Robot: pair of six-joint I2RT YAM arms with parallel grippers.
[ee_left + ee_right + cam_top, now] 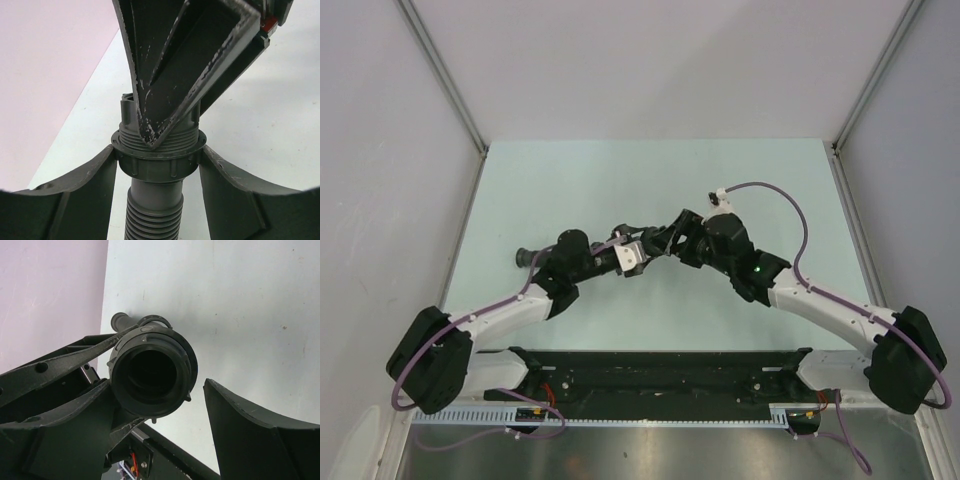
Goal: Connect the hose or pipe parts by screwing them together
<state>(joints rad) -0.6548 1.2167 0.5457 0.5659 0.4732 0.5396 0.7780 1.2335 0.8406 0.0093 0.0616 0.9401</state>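
The black pipe part (157,167), a ribbed collar under a threaded end with a corrugated tube below it, is held off the table. My left gripper (158,155) is shut on its collar, one finger on each side. In the right wrist view the pipe's open end (150,375) faces the camera, ringed by a band with small knobs. My right gripper (157,385) is open around that end: its left finger lies against the pipe and its right finger (260,440) stands apart. From above, the left gripper (628,255) and right gripper (655,243) meet at mid-table. I cannot make out a separate ring nut.
The pale green table (650,180) is bounded by grey walls left, right and behind. A black tube end (525,257) pokes out behind the left wrist. A black rail (660,365) runs along the near edge between the arm bases.
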